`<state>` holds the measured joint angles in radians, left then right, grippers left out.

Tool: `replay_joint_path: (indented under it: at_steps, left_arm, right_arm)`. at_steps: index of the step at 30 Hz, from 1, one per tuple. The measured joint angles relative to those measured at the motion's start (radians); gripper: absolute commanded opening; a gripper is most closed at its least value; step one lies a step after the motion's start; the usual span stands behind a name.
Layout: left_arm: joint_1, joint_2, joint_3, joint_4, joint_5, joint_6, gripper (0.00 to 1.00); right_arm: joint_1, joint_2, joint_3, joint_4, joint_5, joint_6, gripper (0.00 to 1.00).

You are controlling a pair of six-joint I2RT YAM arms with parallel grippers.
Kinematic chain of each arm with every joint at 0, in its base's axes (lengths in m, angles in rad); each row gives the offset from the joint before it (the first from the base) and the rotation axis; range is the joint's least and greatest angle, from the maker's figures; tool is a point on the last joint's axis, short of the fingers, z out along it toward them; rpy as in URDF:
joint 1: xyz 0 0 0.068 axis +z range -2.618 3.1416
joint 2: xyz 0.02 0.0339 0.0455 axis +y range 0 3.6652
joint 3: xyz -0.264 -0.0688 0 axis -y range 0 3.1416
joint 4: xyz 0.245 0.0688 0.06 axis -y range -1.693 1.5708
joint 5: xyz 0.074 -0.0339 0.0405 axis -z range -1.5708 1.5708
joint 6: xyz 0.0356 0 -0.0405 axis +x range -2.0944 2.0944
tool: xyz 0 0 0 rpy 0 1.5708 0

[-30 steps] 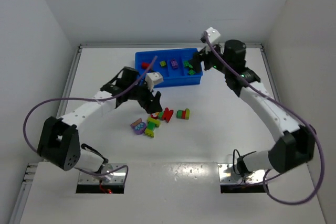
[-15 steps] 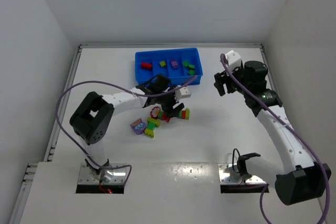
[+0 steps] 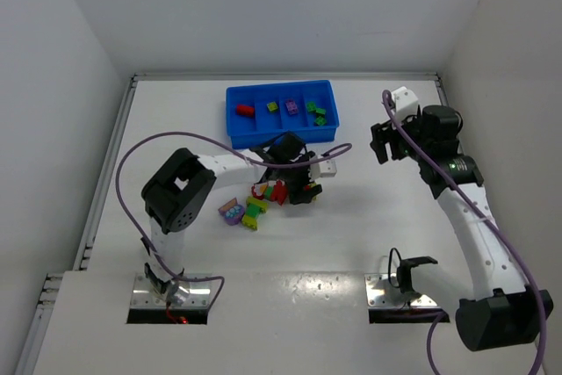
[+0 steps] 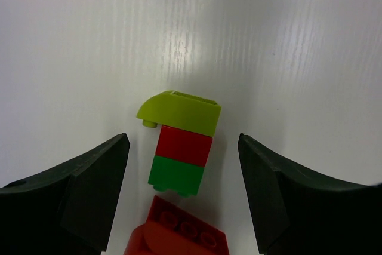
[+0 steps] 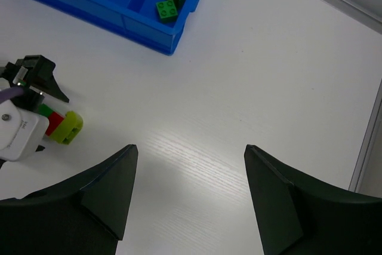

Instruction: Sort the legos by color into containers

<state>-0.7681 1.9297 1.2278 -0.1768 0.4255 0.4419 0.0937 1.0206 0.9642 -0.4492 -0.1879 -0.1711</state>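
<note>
One white table (image 3: 176, 129) is taken up at its far side by one blue tray (image 3: 246, 132), split into four compartments. Left to right these are loaded with one red brick (image 3: 244, 111), one yellow-green brick (image 3: 272, 107), one purple brick (image 3: 291, 107) and three green bricks (image 5: 165, 8), as counted in the top external view.

Two arms are seen. The right arm (image 3: 465, 208) is held off to the right of the tray. The right gripper (image 5: 190, 153) is spread wide with nothing between its fingers, only bare table below. The left arm (image 3: 219, 164) is stretched across to the loose pile in front of the tray, so it's the nearer one by far.

The bit that matters: the left gripper (image 4: 182, 138) is held open, and a three-brick stack (image 4: 184, 144) is framed right between its fingers, touched by neither. The stack's long axis is pointed straight away from the wrist, across the closing line, with yellow-green at the far end, red in the middle and green nearest. So the narrow sides are offered to the fingers, and a straight drop and squeeze is probably all that's needed.

One spare red piece (image 4: 179, 237) is sat just behind the stack on the wrist side. Whether it's touching can't be told, but it could get bumped.

Further left, one purple cluster (image 3: 231, 212) and one yellow-green-and-green cluster (image 3: 255, 212) are left well outside the fingers
</note>
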Motion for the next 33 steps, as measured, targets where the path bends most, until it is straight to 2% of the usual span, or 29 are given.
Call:
replay_joint_path:
  at_steps: [4, 7, 9, 10, 11, 12, 13, 15, 17, 18, 20, 22, 26, 29, 33]
  left_arm:
    - [-0.005, 0.026, 0.0, -0.012, -0.013, 0.004, 0.76]
    - [-0.005, 0.028, 0.0, -0.016, -0.028, 0.008, 0.64]
    - [-0.005, 0.029, 0.0, -0.016, -0.04, 0.008, 0.41]
    - [-0.005, 0.029, 0.0, -0.016, -0.047, 0.01, 0.41]
    - [-0.005, 0.029, 0.0, -0.016, -0.05, 0.013, 0.36]
    - [-0.005, 0.029, 0.0, -0.014, -0.054, 0.009, 0.26]
    - [-0.005, 0.029, 0.0, -0.011, -0.057, 0.005, 0.2]
    - [-0.005, 0.026, -0.003, -0.005, -0.06, -0.008, 0.13]
    - [-0.005, 0.006, -0.022, 0.001, -0.063, -0.031, 0.12]
    - [-0.003, -0.017, -0.039, 0.002, -0.063, -0.043, 0.12]
    - [0.003, -0.082, -0.07, 0.002, -0.064, -0.084, 0.12]
    - [0.007, -0.182, -0.1, 0.0, -0.063, -0.131, 0.12]
    - [0.017, -0.366, -0.104, 0.027, -0.059, -0.211, 0.12]
    - [0.017, -0.451, -0.104, 0.042, -0.055, -0.253, 0.12]
    - [0.017, -0.474, -0.105, 0.041, -0.049, -0.279, 0.12]
  right_arm:
    - [-0.001, -0.003, 0.0, -0.006, -0.006, -0.001, 0.72]
    - [-0.001, -0.003, 0.0, -0.006, -0.014, -0.001, 0.7]
    - [-0.001, -0.002, -0.001, -0.004, -0.024, -0.001, 0.61]
    - [-0.001, 0.0, -0.001, -0.004, -0.027, -0.002, 0.61]
    - [-0.001, 0.003, -0.001, -0.003, -0.033, 0.001, 0.58]
    - [-0.001, 0.008, -0.001, -0.001, -0.042, 0.003, 0.55]
    - [-0.001, 0.017, -0.001, 0.0, -0.055, 0.013, 0.55]
    - [-0.002, 0.042, -0.001, 0.004, -0.096, 0.045, 0.55]
    - [-0.008, 0.079, -0.005, 0.019, -0.166, 0.108, 0.55]
    - [-0.01, 0.098, -0.013, 0.039, -0.207, 0.146, 0.6]
    - [-0.014, 0.141, -0.046, 0.092, -0.299, 0.242, 0.63]
    - [-0.02, 0.189, -0.087, 0.15, -0.41, 0.352, 0.69]
    - [-0.021, 0.291, -0.154, 0.3, -0.617, 0.606, 0.74]
    - [-0.016, 0.358, -0.167, 0.424, -0.733, 0.775, 0.74]
    - [0.003, 0.415, -0.154, 0.539, -0.824, 0.912, 0.74]
